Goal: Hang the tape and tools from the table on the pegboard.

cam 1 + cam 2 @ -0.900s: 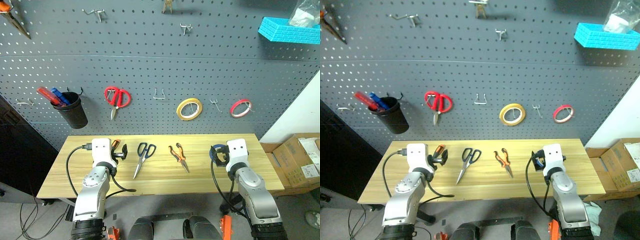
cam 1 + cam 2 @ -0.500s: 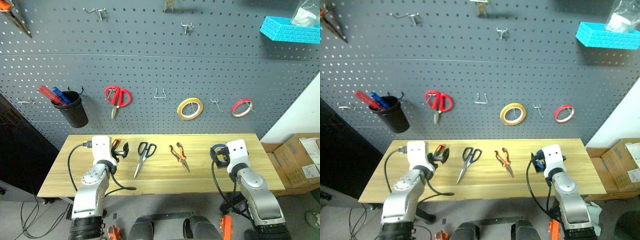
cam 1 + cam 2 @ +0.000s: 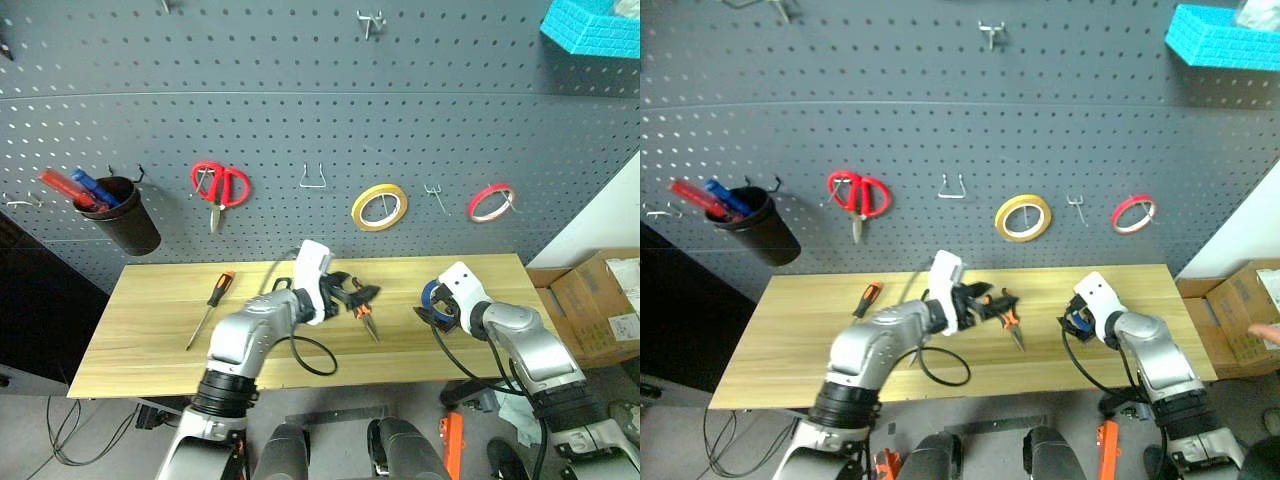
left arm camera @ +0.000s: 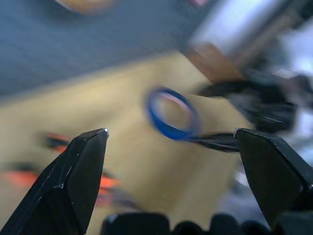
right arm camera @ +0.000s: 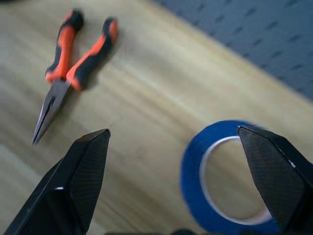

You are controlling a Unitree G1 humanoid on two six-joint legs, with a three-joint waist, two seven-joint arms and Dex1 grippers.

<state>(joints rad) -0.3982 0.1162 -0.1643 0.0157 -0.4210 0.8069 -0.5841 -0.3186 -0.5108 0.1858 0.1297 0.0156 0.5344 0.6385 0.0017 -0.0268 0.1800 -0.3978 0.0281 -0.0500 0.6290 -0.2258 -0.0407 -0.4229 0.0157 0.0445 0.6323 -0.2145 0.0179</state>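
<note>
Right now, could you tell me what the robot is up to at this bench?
It is clearing tools off the table onto the pegboard. Nothing is held: both tools are open. The left tool hovers by the pliers, the right tool by the blue tape. The screwdriver lies on the table.

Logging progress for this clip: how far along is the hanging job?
Nothing done: the screwdriver, pliers and blue tape lie on the table, none on the pegboard. In hand: nothing; the left gripper is open by the pliers, the right gripper open at the tape. All hanging is left.
</note>
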